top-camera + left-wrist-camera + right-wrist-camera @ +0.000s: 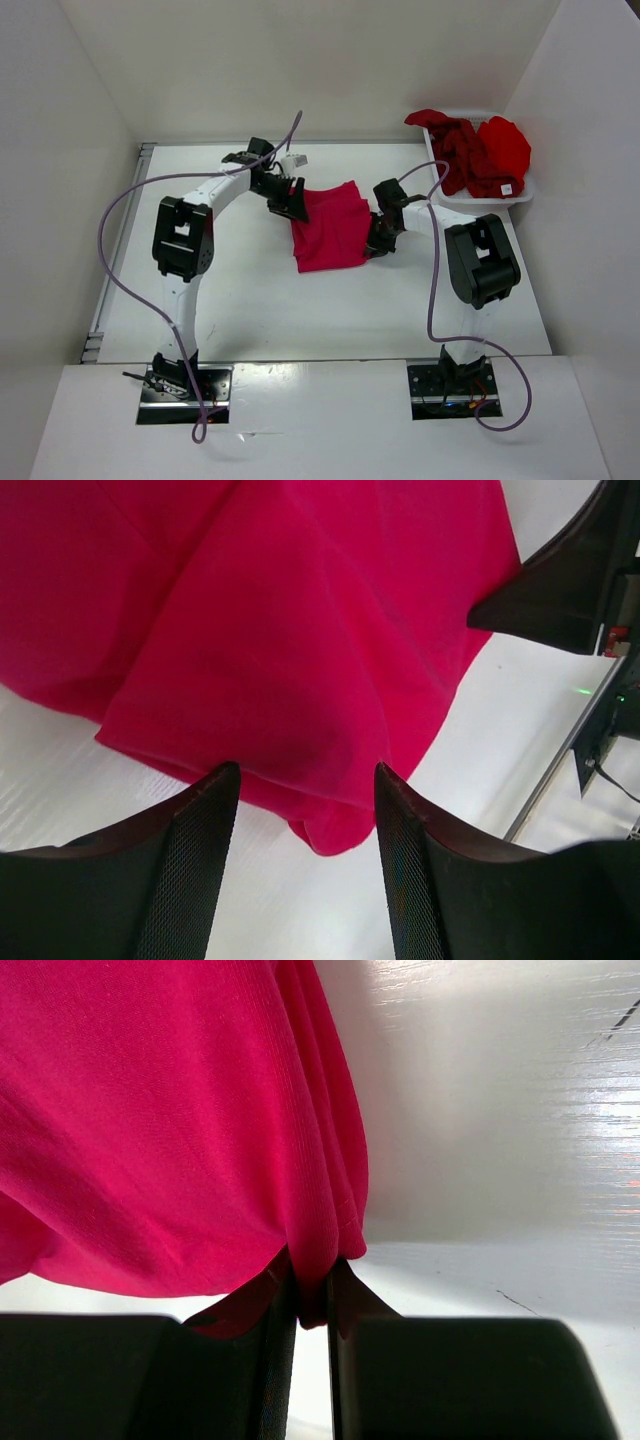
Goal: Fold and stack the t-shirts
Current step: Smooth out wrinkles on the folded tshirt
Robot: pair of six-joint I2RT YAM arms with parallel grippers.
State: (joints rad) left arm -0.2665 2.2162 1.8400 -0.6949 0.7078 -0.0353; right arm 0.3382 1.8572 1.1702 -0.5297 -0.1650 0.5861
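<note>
Crimson t-shirt [330, 228]: I see it lying rumpled and partly folded on the table [250, 300], right between my two grippers, with one at each of its side edges.
Right gripper [310, 1295]: clenched on the crimson t-shirt. A bunched fold of its edge is pinched between the two fingers [250, 1360], and the rest of the cloth fans up and away to the left of these jaws.
Left gripper [307, 775]: released. I see both fingers [180, 870] standing well apart with nothing pinched. The cloth spreads out just beyond the tips, and one rounded corner of it lies in the gap between them.
Maroon t-shirt [465, 155]: heaped in the basket [525, 197], well apart from the right jaws, out past them toward the far right corner.
Bright red t-shirt [505, 145]: in the same basket, touching the maroon t-shirt on its right side.
White tag [506, 187]: a small one shows at the near edge of that heap; I cannot tell which of the two it belongs to.
Table surface: white and glossy under both pairs of jaws.
</note>
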